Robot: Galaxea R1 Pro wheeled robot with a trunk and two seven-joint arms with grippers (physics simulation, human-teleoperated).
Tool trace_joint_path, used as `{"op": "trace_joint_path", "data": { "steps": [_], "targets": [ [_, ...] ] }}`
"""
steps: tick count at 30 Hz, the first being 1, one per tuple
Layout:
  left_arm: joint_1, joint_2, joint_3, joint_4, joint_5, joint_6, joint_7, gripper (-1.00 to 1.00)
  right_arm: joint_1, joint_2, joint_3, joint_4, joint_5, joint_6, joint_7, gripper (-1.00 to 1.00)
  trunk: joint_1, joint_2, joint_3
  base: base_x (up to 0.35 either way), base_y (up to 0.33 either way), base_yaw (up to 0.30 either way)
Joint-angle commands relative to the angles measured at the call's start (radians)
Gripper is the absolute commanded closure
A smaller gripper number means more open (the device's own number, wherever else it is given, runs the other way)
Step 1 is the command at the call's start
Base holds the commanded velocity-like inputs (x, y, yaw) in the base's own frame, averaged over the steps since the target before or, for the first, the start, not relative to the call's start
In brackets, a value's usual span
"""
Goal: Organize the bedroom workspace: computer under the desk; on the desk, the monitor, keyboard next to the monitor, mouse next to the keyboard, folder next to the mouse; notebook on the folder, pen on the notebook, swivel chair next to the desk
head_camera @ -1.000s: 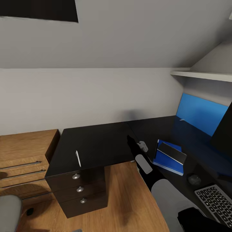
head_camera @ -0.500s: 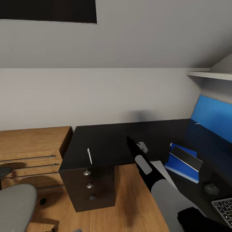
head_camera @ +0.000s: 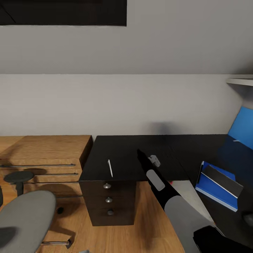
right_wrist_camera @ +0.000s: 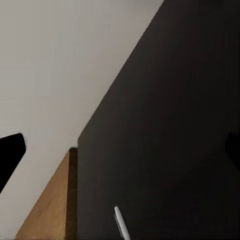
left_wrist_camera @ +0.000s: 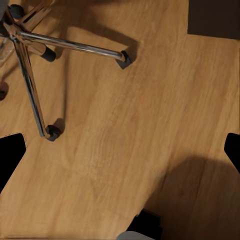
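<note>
The white pen (head_camera: 110, 168) lies on the left part of the black desk (head_camera: 123, 154), above its three drawers. My right gripper (head_camera: 141, 157) hovers open over the desk top, a short way right of the pen. In the right wrist view the pen (right_wrist_camera: 121, 225) shows ahead of the open gripper (right_wrist_camera: 120, 150). The blue folder (head_camera: 211, 189) rests on the desk's right wing with the black notebook (head_camera: 224, 180) on top. The swivel chair's grey seat (head_camera: 24, 218) stands at the lower left. My left gripper (left_wrist_camera: 120, 150) hangs open over the floor near the chair's chrome base (left_wrist_camera: 30, 65).
A light wooden chest (head_camera: 45, 154) stands against the desk's left end. A pale grey box top (head_camera: 191, 198), likely the computer, shows at the desk's inner corner beside my right forearm. A blue panel (head_camera: 242, 128) and a white shelf (head_camera: 240, 81) are at the right.
The camera has swung left: desk, pen and folder slid right in the picture, and more of the chair seat came in. Monitor and keyboard left the view. My right gripper stands closer to the pen.
</note>
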Motion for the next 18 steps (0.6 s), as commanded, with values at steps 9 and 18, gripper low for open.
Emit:
{"op": "trace_joint_path", "data": {
  "steps": [9, 18],
  "targets": [
    [-0.001, 0.001, -0.008, -0.001, 0.011, -0.007, 0.005, -1.0, -0.001, 0.0, 0.004, 0.0, -0.007, -0.006, -0.005, -1.0, 0.0, -0.001, -0.001, 0.0, 0.0, 0.207],
    [-0.001, 0.0, -0.008, -0.001, 0.011, -0.007, 0.005, -1.0, -0.001, 0.0, 0.002, -0.002, -0.005, -0.006, 0.003, -1.0, 0.0, -0.001, -0.001, 0.0, 0.0, 0.02]
  ]
}}
